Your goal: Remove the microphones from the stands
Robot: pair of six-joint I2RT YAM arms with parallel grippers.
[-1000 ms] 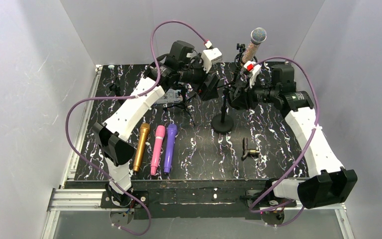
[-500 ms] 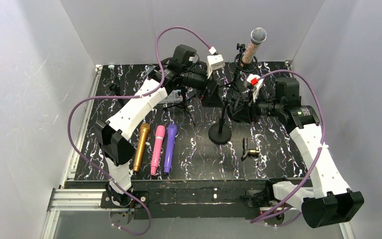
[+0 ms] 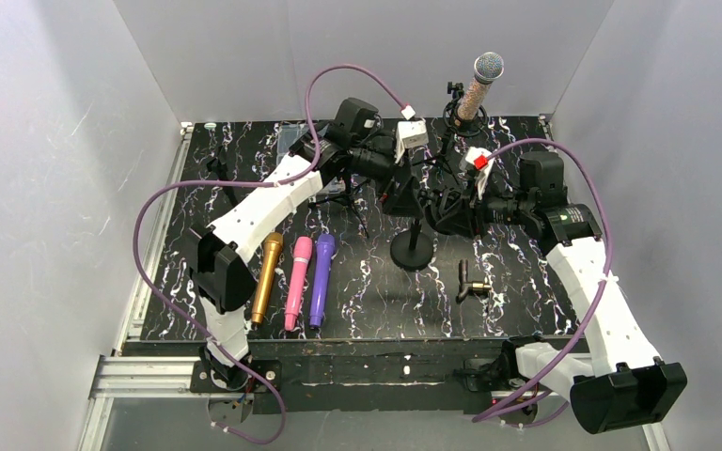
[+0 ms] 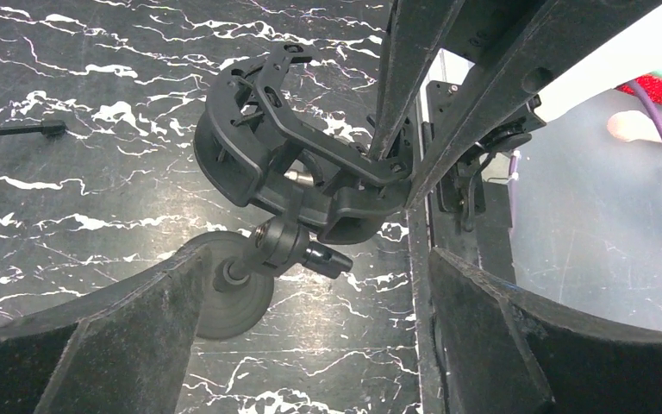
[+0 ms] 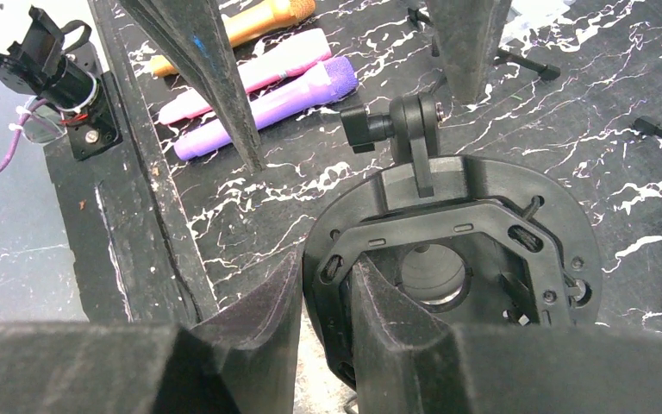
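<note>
A: Top view first. Where's the microphone?
B: We see the microphone [image 3: 477,91] at the far edge of the table [image 3: 376,293]. It's tilted, silver head up, sitting in a black holder [image 3: 450,115]. Both grippers are nearer us and apart from it, at the round-base stand [image 3: 412,254]. The left gripper [image 3: 402,193] is on the stand's left and the right gripper [image 3: 444,209] on its right. We can't read either jaw from up here.
A: Rest of the table?
B: Gold mic [image 3: 266,277], pink mic [image 3: 298,280] and purple mic [image 3: 321,277] lie side by side near the left arm's base. A small black fitting [image 3: 470,285] lies on its own, front right of the stand's base.
A: Left wrist?
B: The left gripper's fingers [image 4: 138,336] stand wide apart with nothing between them. Just ahead we see the shock mount [image 4: 259,147] on top of the stand, with the round base below it. The right gripper's two fingers come in from the top right onto the mount. The microphone is out of frame here.
A: Right wrist?
B: The right gripper is clamped on the shock mount, with the ring's rim [image 5: 327,276] pinched between its two fingers. We look straight through the ring's centre to the stand's base. The gold, pink and purple mics show at top left. The silver-headed microphone is out of frame here too.
</note>
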